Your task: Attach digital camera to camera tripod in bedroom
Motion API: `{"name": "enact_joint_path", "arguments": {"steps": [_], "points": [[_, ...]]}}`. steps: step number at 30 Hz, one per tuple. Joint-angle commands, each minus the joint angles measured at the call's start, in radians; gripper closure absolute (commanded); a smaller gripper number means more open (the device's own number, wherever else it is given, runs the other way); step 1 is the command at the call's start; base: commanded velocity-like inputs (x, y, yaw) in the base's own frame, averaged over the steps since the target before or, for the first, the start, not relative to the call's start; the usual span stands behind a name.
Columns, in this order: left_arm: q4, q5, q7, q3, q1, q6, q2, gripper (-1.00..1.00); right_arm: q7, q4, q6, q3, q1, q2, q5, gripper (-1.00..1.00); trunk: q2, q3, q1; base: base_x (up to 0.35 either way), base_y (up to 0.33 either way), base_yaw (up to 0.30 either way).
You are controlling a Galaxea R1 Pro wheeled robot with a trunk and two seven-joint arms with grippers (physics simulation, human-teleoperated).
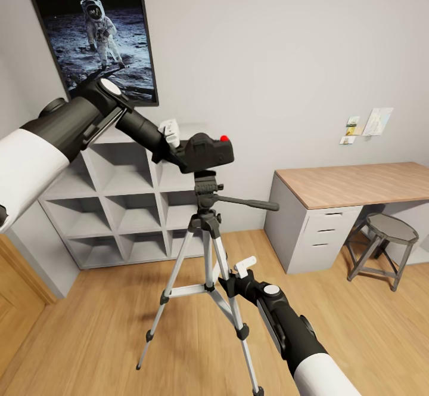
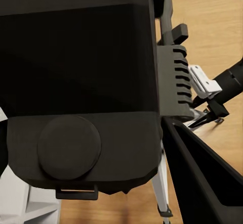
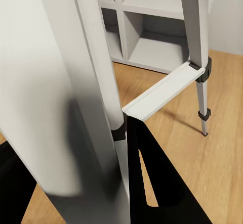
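Misalignment is risked: digital camera (image 1: 207,152), clamped by left gripper (image 1: 179,148), is held on camera tripod (image 1: 205,253)'s head; right gripper (image 1: 233,277)'s fingers are closed around a leg, so tipping is possible.

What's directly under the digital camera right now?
The camera tripod's black head sits right beneath the digital camera, with its pan handle sticking out sideways. The camera's body covers the mounting plate, so the join itself can't be seen.
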Motion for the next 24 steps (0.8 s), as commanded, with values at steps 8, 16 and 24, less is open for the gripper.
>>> {"name": "enact_joint_path", "arguments": {"steps": [8, 16, 24], "points": [[-0.002, 0.008, 0.002, 0.002, -0.002, 0.008, 0.001, 1.0, 0.011, 0.005, 0.01, -0.001, -0.001, 0.0, 0.015, 1.0, -0.002, -0.003, 0.001, 0.0, 0.0, 0.0], [-0.004, 0.007, 0.002, 0.002, -0.002, 0.008, 0.001, 1.0, 0.011, 0.004, 0.009, -0.001, 0.0, -0.001, 0.012, 1.0, -0.002, -0.003, 0.001, 0.0, 0.0, 0.0], [-0.004, 0.006, 0.005, 0.001, -0.002, 0.008, 0.001, 1.0, 0.011, 0.004, 0.009, -0.001, 0.0, -0.001, 0.012, 1.0, -0.002, -0.003, 0.001, 0.0, 0.0, 0.0]]}}
